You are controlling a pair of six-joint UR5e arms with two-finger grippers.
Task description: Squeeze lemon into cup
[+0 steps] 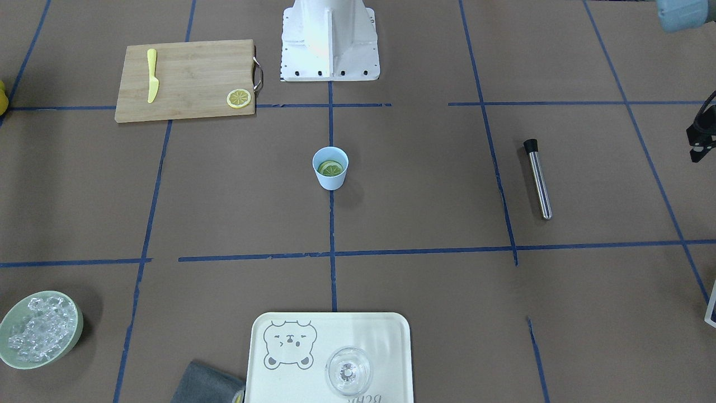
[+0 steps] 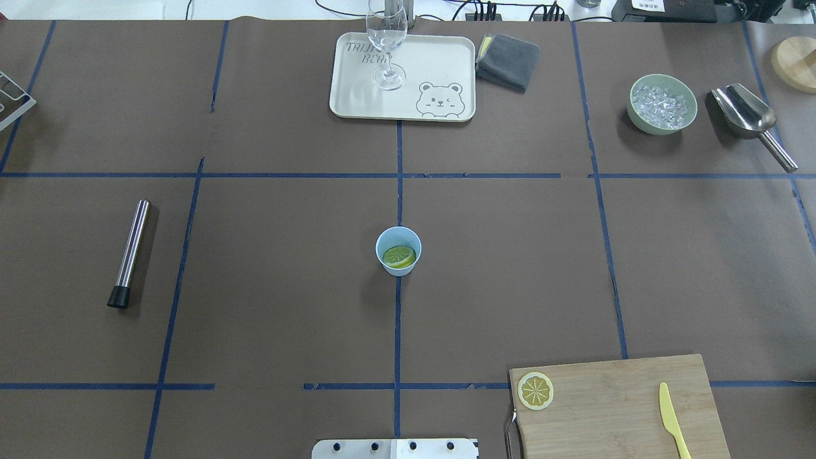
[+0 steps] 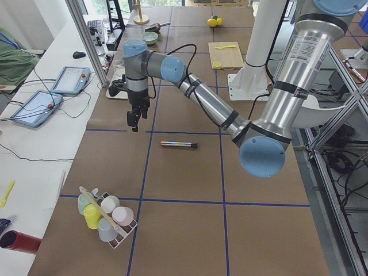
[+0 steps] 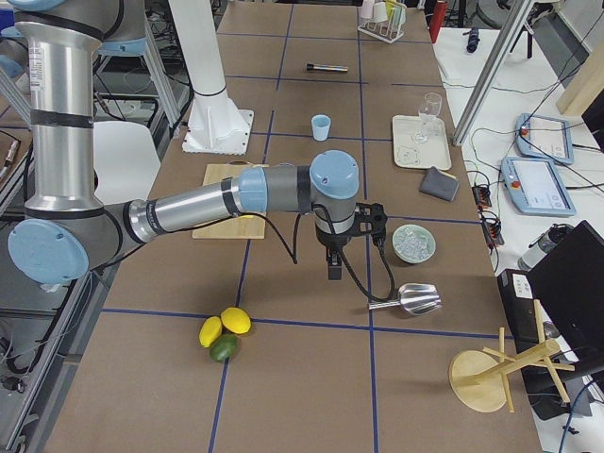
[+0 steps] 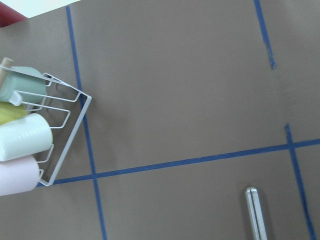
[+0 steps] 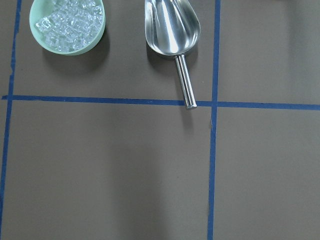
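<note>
Two grippers, the left gripper (image 3: 134, 125) and the right gripper (image 4: 335, 272), hang above the table; both are open and empty. Well apart from both, the cup (image 2: 401, 270) holds a lime slice (image 2: 399, 256). A lemon slice (image 2: 535, 390) lies on the cutting board (image 2: 612, 408).

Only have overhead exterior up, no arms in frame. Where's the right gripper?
Observer: The right gripper hangs over bare table beside the bowl of ice, well away from the cup.
Operator: And the left?
Observer: The left gripper hangs above the table near the muddler, touching nothing.
Operator: Anything past my frame's right edge?
Observer: Two whole lemons and a green fruit lie together on the table, beyond the cutting board.
</note>
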